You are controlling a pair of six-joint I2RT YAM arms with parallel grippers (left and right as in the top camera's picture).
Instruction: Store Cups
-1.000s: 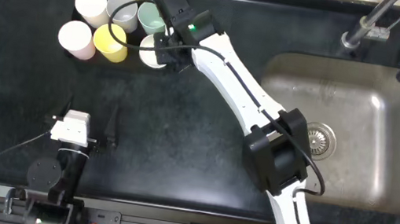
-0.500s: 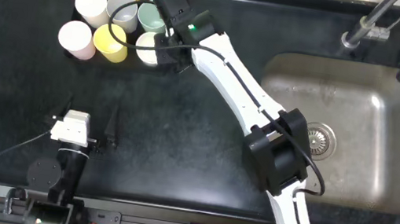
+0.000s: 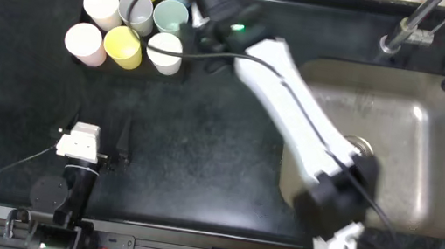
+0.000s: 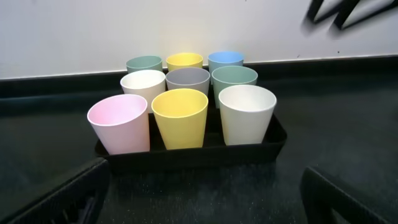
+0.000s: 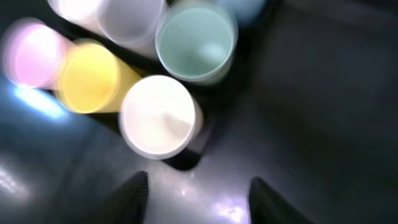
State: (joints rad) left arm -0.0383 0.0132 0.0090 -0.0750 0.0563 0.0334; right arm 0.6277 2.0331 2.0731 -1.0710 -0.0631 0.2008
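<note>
Several cups stand upright in a black tray (image 4: 193, 155) at the counter's back left. Its near row holds a pink cup (image 3: 83, 42), a yellow cup (image 3: 122, 46) and a white cup (image 3: 164, 52), which also shows in the right wrist view (image 5: 158, 115). My right gripper (image 5: 196, 186) hangs open and empty above the tray's right corner, clear of the white cup. Its dark fingers (image 4: 329, 12) show high above the tray in the left wrist view. My left gripper (image 3: 100, 124) rests open near the counter's front left, facing the tray from a distance.
A steel sink (image 3: 378, 148) with a faucet (image 3: 414, 25) fills the right side. Dark counter lies bare between the tray and the left arm. A white wall runs right behind the tray.
My right gripper let go of the white cup, now standing in the tray's near right slot, and rose up and back. The right arm swung over the sink. The left arm stayed still.
</note>
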